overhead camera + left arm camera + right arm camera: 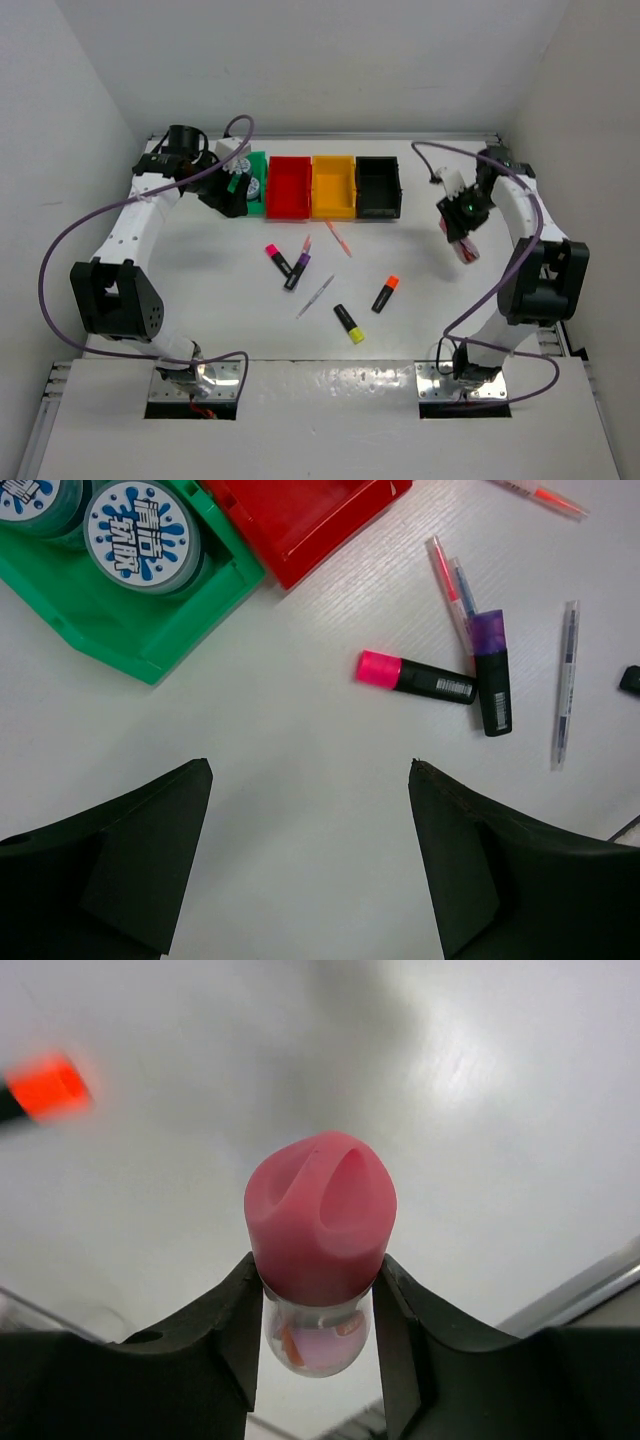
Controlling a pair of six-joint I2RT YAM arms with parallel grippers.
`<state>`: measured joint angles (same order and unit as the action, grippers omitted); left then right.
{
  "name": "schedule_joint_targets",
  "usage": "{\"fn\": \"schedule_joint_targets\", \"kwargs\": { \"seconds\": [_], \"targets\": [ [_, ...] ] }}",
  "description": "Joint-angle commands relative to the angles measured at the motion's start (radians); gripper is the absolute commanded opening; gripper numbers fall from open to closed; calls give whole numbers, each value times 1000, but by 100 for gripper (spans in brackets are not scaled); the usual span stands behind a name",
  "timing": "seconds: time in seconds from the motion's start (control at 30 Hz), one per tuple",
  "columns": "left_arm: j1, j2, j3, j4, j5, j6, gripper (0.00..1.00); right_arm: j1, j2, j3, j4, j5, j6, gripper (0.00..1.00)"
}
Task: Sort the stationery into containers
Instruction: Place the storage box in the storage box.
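Observation:
My right gripper point(465, 238) is shut on the small pink block point(320, 1215), which has a clear base, and holds it above the table at the right. My left gripper point(310, 770) is open and empty, just in front of the green bin point(120, 630), which holds two tubs with blue-white lids point(142, 528). On the table lie the pink-capped point(278, 259), purple-capped point(296, 270), orange-capped point(386, 293) and yellow-capped point(349, 323) highlighters, a pink pen point(338, 239) and a grey pen point(316, 296). The red point(288, 187), yellow-orange point(334, 187) and black point(378, 187) bins stand in a row.
The four bins line the far side of the table, against the back wall. White walls close in left and right. A purple cable point(60, 250) loops beside the left arm. An orange cap point(48, 1087) shows blurred in the right wrist view.

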<state>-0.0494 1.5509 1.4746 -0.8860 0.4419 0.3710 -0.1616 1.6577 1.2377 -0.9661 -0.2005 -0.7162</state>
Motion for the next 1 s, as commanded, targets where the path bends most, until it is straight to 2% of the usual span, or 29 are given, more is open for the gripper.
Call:
{"fn": "schedule_joint_targets", "kwargs": {
  "seconds": [0.0, 0.13, 0.33, 0.6, 0.97],
  "targets": [
    [13, -37, 6, 28, 23, -30, 86, 81, 54, 218, -2, -183, 318, 0],
    [19, -29, 7, 32, 26, -38, 86, 187, 175, 492, 30, -188, 484, 0],
    [28, -26, -7, 50, 38, -55, 86, 319, 379, 715, 67, -80, 569, 0],
    [40, -29, -40, 65, 46, -63, 87, 372, 448, 652, 305, 13, 601, 0],
    [48, -20, -68, 84, 57, -69, 87, 381, 524, 721, 374, 62, 567, 0]
  ]
}}
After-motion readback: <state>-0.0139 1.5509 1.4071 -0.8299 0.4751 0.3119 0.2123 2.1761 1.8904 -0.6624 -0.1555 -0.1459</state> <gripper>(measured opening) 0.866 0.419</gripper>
